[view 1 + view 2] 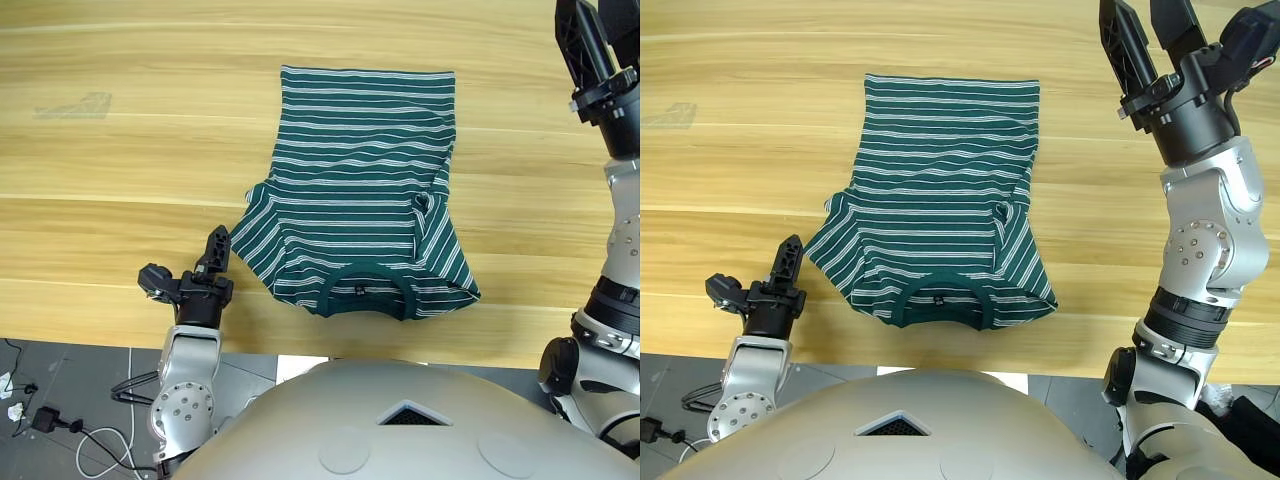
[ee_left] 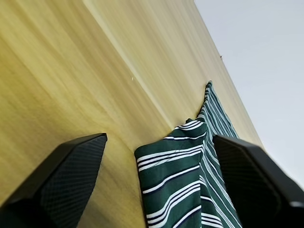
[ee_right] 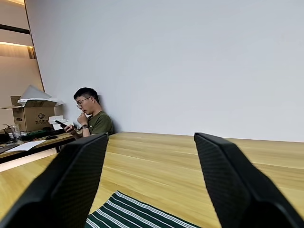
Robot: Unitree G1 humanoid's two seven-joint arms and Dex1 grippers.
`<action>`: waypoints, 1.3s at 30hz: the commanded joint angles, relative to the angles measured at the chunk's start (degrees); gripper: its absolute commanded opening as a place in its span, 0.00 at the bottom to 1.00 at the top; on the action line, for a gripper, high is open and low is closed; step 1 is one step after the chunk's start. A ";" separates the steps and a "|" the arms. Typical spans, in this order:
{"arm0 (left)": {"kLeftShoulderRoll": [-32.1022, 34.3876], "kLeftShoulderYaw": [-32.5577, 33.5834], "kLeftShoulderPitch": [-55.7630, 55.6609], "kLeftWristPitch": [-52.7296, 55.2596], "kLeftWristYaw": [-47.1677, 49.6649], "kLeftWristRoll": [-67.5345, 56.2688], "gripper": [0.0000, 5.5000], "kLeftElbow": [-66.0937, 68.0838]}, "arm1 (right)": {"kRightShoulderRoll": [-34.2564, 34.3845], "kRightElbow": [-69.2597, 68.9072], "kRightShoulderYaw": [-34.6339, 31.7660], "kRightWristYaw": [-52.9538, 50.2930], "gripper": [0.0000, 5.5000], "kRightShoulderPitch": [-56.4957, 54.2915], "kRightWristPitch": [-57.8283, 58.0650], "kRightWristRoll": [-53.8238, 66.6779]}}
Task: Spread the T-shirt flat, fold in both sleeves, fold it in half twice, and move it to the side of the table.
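The T-shirt [image 1: 360, 190] is laid mid-table [image 1: 120, 180], collar nearest the robot, sleeves out to the sides. In the right eye view the right gripper [image 1: 1150, 40] is seen high off the shirt's right, fingers spread, nothing held. From its wrist a box [image 3: 31, 116] is seen beyond the table. The left gripper [image 1: 185, 265] is held low by the near edge, just beside the shirt's corner, fingers wide apart and empty. That corner is framed between them in the left wrist view.
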 commanded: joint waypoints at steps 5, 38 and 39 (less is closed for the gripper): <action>0.68 -1.68 0.56 3.87 0.13 3.03 0.75 2.57 | -0.10 0.24 0.97 0.32 0.61 -0.98 0.13 -0.34; 0.20 -2.84 -0.58 4.29 -0.96 11.12 0.22 4.13 | 0.06 2.51 1.73 1.66 0.62 -1.16 -2.67 -2.62; 0.20 -2.80 -0.56 4.27 -1.00 11.24 0.19 4.14 | 0.11 2.50 1.71 1.66 0.62 -1.08 -2.70 -2.63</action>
